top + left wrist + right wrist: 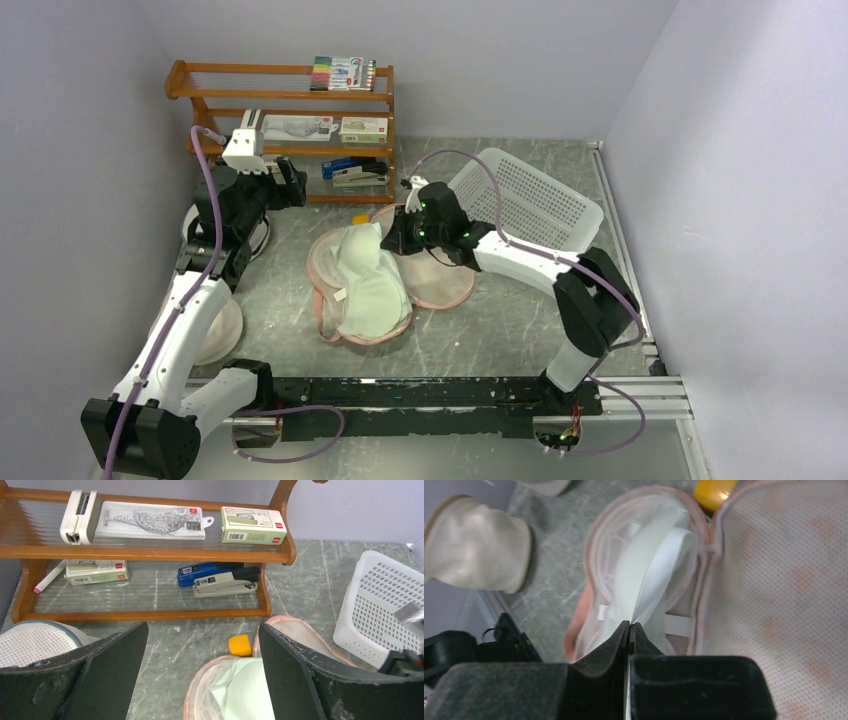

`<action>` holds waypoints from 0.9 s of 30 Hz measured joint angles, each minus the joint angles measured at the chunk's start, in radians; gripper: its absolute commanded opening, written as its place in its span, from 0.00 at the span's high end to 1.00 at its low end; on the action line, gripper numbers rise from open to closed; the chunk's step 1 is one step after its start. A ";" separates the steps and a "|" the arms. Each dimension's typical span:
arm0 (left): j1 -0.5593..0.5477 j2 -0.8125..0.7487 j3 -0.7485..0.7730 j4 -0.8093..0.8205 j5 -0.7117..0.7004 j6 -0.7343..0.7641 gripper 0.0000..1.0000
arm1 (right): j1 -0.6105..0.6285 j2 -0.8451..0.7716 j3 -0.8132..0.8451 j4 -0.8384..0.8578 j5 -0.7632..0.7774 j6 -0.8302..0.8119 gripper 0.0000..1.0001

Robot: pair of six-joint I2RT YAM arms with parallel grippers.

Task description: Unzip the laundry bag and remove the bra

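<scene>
The laundry bag (pixel 447 285) lies unzipped and spread open in the middle of the table, pale mesh lining up, pink edging round both halves. The white bra (pixel 372 282) lies in its left half, one cup edge raised. My right gripper (pixel 396 243) is shut on that thin white bra edge; in the right wrist view the gripper (pixel 630 626) pinches the bra (pixel 659 570) above the bag's lining (pixel 774 580). My left gripper (pixel 298 187) is open and empty near the shelf; it is held up to the left of the bra (pixel 247 690) and the bag.
A wooden shelf (pixel 290 100) with staplers and boxes stands at the back. A white basket (pixel 530 195) is at the right. A small yellow object (pixel 240 645) lies by the bag. A white mesh bag (pixel 35 640) and a cream dome (pixel 218 330) lie at the left.
</scene>
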 measured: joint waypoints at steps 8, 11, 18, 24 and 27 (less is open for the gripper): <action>0.000 0.007 0.009 -0.001 0.007 0.000 0.07 | 0.000 -0.128 0.000 0.019 -0.082 0.026 1.00; 0.000 0.006 0.009 0.000 0.008 0.000 0.07 | 0.000 -0.206 0.000 0.024 -0.102 0.029 1.00; 0.003 0.008 0.009 0.000 0.016 -0.004 0.08 | 0.000 -0.455 0.012 0.014 0.015 -0.014 1.00; 0.005 0.008 0.010 0.000 0.020 -0.007 0.07 | -0.001 -0.676 0.013 -0.030 0.363 -0.079 1.00; 0.006 0.008 0.010 0.000 0.020 -0.007 0.07 | -0.001 -0.740 0.013 -0.060 0.564 -0.120 1.00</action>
